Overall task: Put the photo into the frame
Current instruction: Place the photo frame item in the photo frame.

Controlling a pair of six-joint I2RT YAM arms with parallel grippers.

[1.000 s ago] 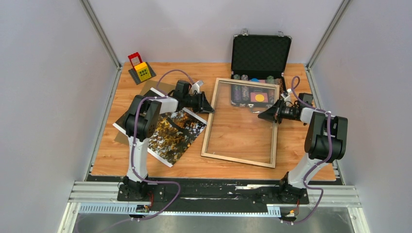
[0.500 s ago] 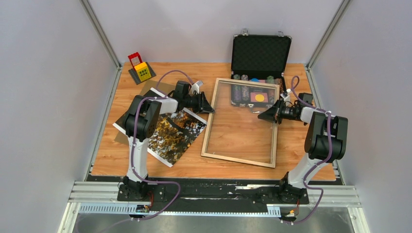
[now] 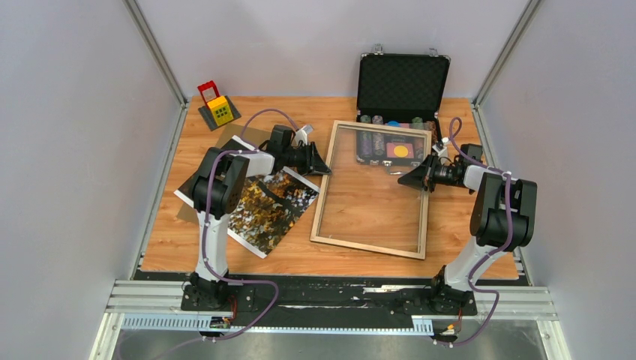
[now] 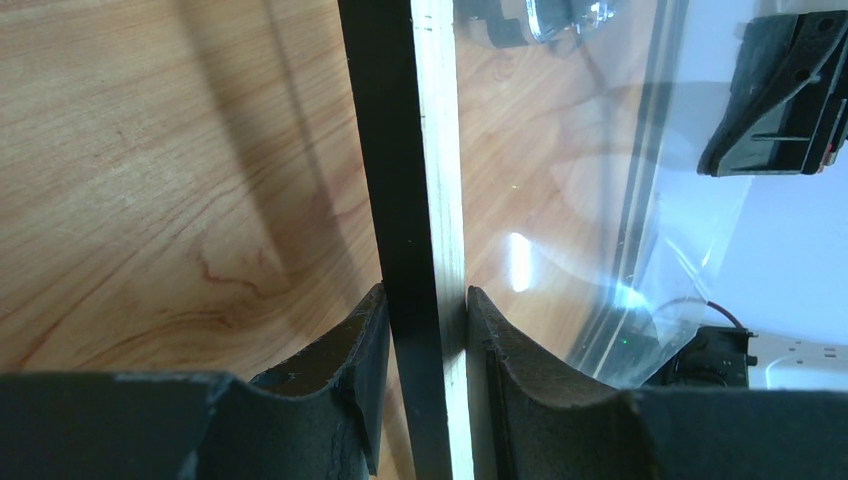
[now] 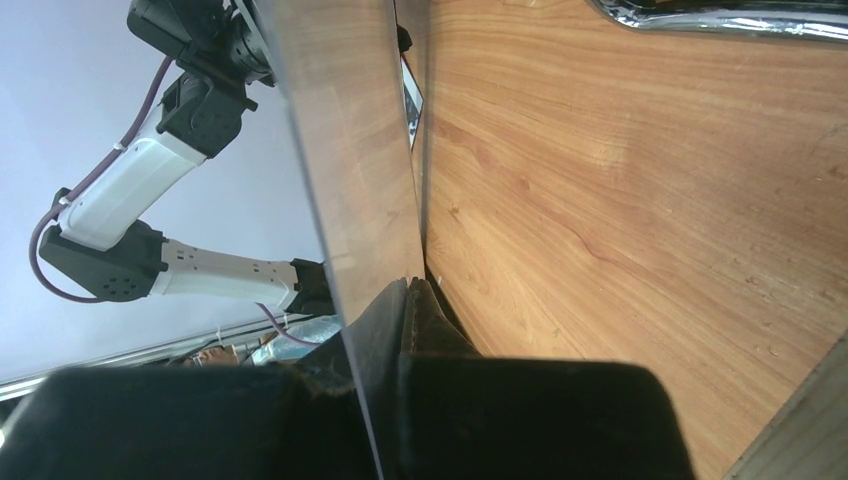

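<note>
The frame (image 3: pixel 367 247), pale wood rails around a clear pane (image 3: pixel 373 191), lies in the middle of the table. My left gripper (image 3: pixel 324 166) is shut on its left rail; in the left wrist view the black and pale rail (image 4: pixel 410 150) sits between the fingers of that gripper (image 4: pixel 425 300). My right gripper (image 3: pixel 403 178) is just inside the right rail, shut on the edge of the clear pane (image 5: pixel 340 130), which runs between its fingertips in the right wrist view (image 5: pixel 412 285). The photo (image 3: pixel 271 206) of dark trees lies flat to the left of the frame, partly under my left arm.
A brown backing board (image 3: pixel 189 212) shows from under the photo. An open black chip case (image 3: pixel 403 81) stands at the back, partly under the frame's far end. A small yellow and red toy (image 3: pixel 217 109) sits at the back left corner.
</note>
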